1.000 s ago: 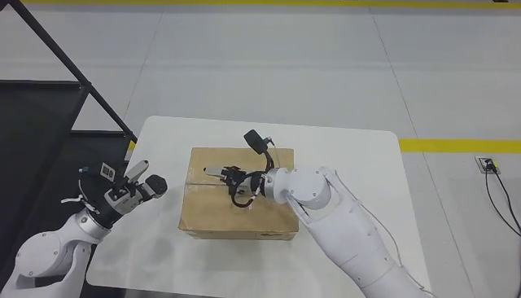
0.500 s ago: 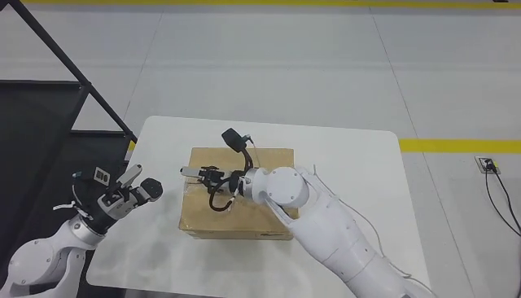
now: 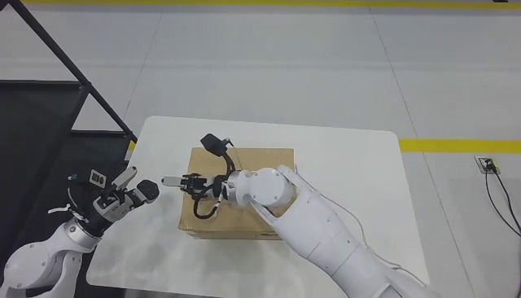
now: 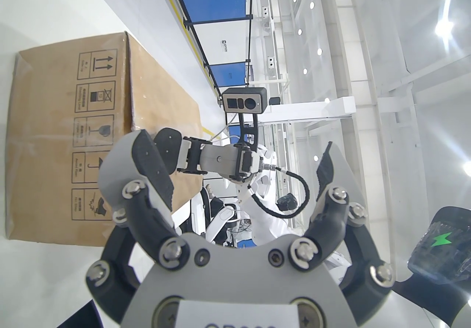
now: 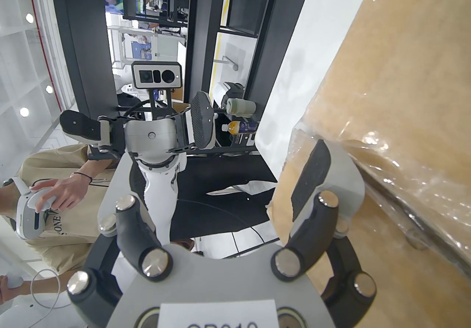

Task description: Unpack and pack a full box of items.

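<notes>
Closed cardboard box (image 3: 262, 159) at the middle of a white table (image 3: 350, 164). Right gripper (image 3: 172, 181) above the box's left edge, fingers wide apart, empty. Left gripper (image 3: 140, 181) at the table's left edge, likewise wide and empty.

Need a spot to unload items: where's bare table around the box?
Free: table right of the box, out to the edge, and the far strip behind it. Crowded: box's left, where the right gripper and left gripper face each other.
</notes>
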You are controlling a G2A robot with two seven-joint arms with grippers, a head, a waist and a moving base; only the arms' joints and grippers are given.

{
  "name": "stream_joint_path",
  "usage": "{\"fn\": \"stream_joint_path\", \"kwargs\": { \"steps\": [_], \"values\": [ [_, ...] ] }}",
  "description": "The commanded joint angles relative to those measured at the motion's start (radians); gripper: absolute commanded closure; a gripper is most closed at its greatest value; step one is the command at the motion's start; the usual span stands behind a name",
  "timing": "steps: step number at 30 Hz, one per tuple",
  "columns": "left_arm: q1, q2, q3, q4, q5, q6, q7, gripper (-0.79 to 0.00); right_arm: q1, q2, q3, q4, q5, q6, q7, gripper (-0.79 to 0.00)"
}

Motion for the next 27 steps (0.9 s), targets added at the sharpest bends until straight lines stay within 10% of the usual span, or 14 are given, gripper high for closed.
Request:
{"fn": "stream_joint_path", "kwargs": {
  "steps": [1,27],
  "values": [
    [0.000,0.000,0.002,-0.002,0.002,-0.001,-0.003,-0.785,-0.005,0.006,0.016,-0.016,-0.016,-0.002,-0.006,-0.785],
    [-0.011,0.003,0.021,-0.019,0.032,0.013,-0.019,-0.785,-0.393,0.201,0.476,-0.507,-0.293,0.319,0.059,-0.785]
  ]
}}
